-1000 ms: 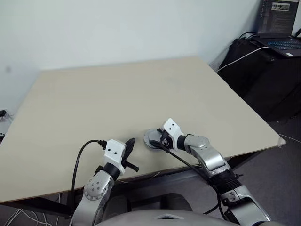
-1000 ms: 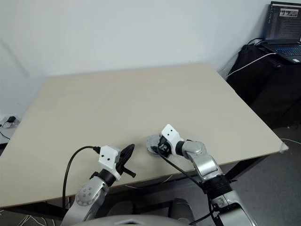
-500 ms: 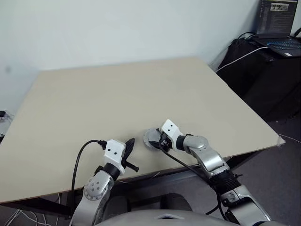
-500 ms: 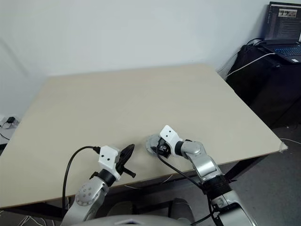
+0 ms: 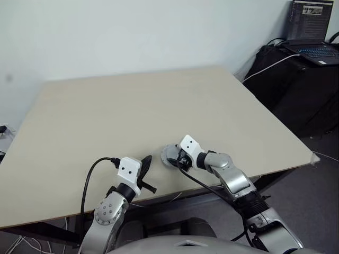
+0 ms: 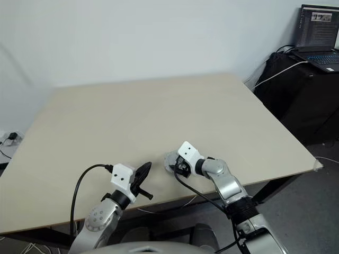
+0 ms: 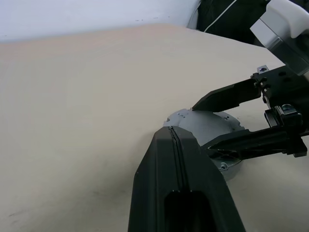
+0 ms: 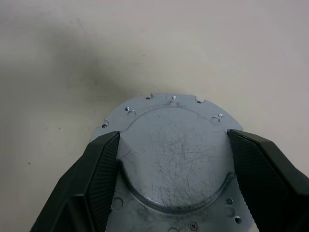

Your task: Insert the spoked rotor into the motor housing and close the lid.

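Note:
A round grey metal disc, the lid (image 8: 174, 159), is tilted up near the table's front edge (image 5: 168, 154). It has a scratched raised centre and a flange with small holes. My right gripper (image 8: 174, 137) reaches over it from the right. Its two black fingers (image 8: 104, 159) press against opposite sides of the raised centre. My left gripper (image 5: 146, 163) hovers a little to the left of the disc, fingers shut together and empty, pointing toward it (image 7: 173, 134). The spoked rotor and the motor housing are hidden.
The beige table (image 5: 132, 106) stretches away behind the disc. A black stand with a laptop (image 5: 312, 47) and a white cable stands off the table's far right corner. The left arm's black cable (image 5: 90, 180) loops over the front edge.

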